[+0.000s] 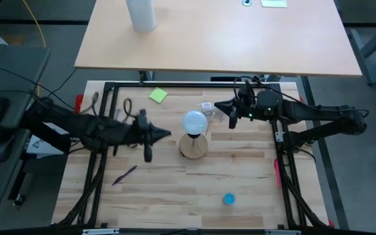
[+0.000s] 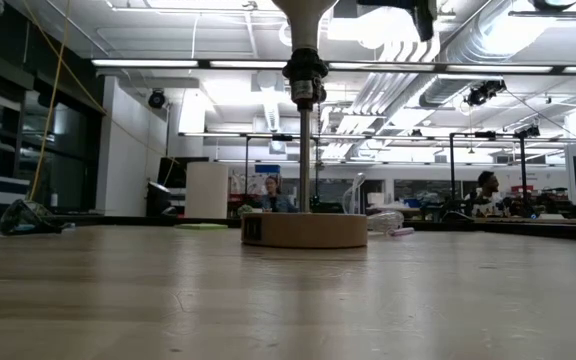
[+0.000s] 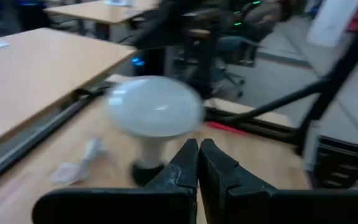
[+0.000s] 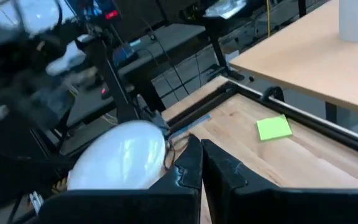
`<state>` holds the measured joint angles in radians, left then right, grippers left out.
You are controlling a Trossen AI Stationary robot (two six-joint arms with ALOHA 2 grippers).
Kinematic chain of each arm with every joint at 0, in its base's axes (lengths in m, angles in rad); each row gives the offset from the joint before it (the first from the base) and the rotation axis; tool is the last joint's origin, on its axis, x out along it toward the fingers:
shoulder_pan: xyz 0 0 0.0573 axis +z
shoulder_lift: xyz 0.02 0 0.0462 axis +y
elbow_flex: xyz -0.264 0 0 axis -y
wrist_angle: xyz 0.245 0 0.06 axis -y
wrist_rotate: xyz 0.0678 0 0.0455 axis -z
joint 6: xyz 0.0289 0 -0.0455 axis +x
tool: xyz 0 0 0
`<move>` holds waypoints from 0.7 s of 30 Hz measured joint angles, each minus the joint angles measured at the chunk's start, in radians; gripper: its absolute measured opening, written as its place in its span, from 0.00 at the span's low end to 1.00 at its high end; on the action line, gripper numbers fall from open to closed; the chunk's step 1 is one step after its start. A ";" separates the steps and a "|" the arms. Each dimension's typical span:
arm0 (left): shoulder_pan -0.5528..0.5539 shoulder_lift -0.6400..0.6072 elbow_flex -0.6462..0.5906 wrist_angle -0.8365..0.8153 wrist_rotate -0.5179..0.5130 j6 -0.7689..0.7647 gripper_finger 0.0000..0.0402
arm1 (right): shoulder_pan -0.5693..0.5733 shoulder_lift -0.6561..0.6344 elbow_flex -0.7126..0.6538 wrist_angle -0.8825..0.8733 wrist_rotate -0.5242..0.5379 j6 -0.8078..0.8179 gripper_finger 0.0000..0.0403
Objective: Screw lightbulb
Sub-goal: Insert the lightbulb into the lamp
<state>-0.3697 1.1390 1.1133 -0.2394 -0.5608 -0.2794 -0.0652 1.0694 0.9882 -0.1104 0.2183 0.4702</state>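
Observation:
The white frosted lightbulb (image 1: 194, 121) stands globe up, its neck in the black socket (image 2: 305, 73) of a thin post on the round wooden disc base (image 2: 304, 230). My left gripper (image 1: 167, 135) is shut and level, just left of the bulb and apart from it; in the left wrist view the bulb (image 3: 156, 107) lies beyond its shut fingertips (image 3: 197, 155). My right gripper (image 1: 218, 106) is shut at the bulb's far right, also apart; its wrist view shows the bulb (image 4: 120, 155) beside its fingertips (image 4: 201, 152).
Crumpled clear plastic (image 1: 208, 108) lies behind the bulb near my right gripper. A green sticky note (image 1: 158, 95), a black pen (image 1: 125, 174) and a small blue piece (image 1: 228, 198) lie on the wooden top. A tall white cylinder (image 1: 141, 14) stands on the far table.

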 joint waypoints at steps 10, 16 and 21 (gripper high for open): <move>0.009 0.227 -0.001 0.317 0.000 0.079 0.00 | -0.113 0.175 0.000 0.247 -0.177 0.029 0.00; 0.029 0.264 -0.001 0.381 -0.008 0.075 0.00 | -0.101 0.232 0.000 0.300 -0.219 0.056 0.00; 0.043 0.250 -0.001 0.371 -0.041 0.106 0.00 | -0.058 0.232 0.000 0.304 -0.223 0.054 0.00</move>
<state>-0.3262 1.3890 1.1122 0.1317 -0.6022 -0.1735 -0.1234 1.3017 0.9882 0.1934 -0.0044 0.5240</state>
